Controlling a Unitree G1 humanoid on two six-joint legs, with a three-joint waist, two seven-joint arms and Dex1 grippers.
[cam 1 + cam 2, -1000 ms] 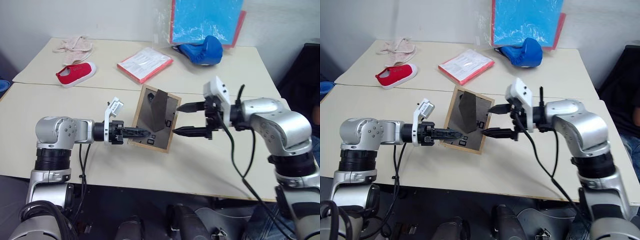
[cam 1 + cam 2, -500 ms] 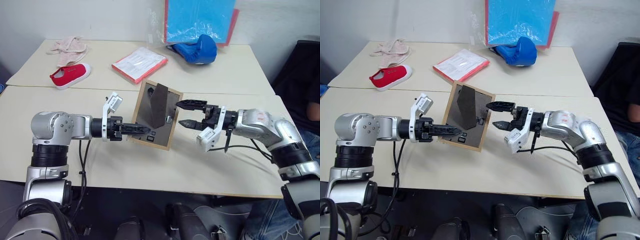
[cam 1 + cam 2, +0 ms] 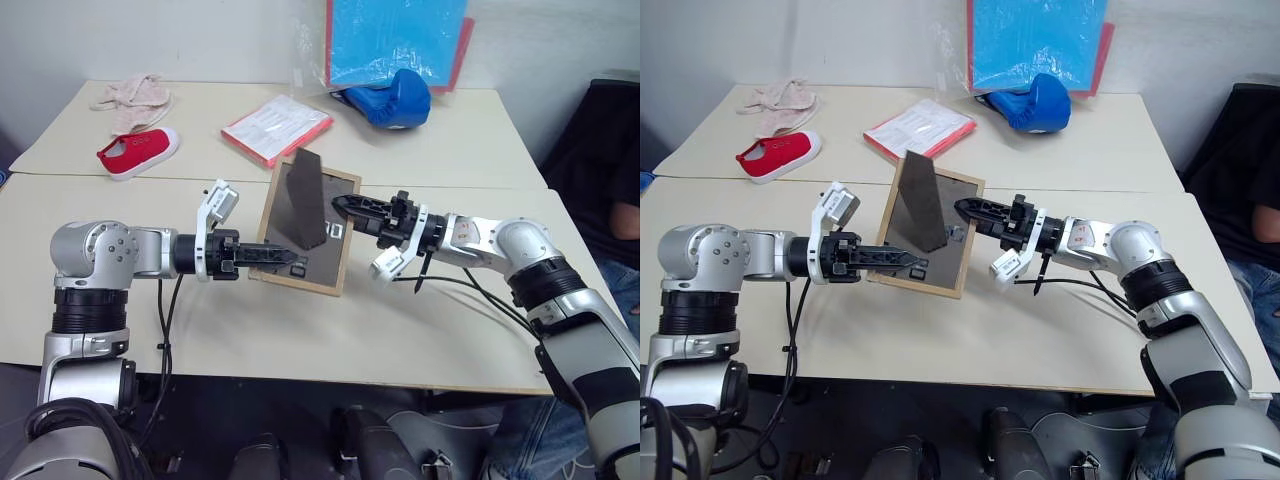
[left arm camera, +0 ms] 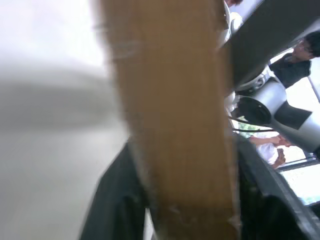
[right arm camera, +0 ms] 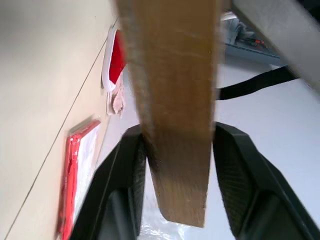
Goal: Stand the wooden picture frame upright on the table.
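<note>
Far left on the adjoining table, a red shoe (image 3: pixel 137 152). My left gripper (image 3: pixel 290 257) and right gripper (image 3: pixel 342 205) each clamp a side of the small light-wood picture frame (image 3: pixel 305 223), tilted above the cream table (image 3: pixel 420 330). Beyond: red-edged packet (image 3: pixel 277 127), blue glove (image 3: pixel 391 97). No writing legible.

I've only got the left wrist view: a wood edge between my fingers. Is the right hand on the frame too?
Observer: Yes, the right hand straddles the frame's right edge.
Operator: Is the stand out?
Observer: Yes, the stand is swung out from the backing, toward the robot.
Operator: Upright yet?
Observer: No, the frame tilts, its top leaning away over the table.
</note>
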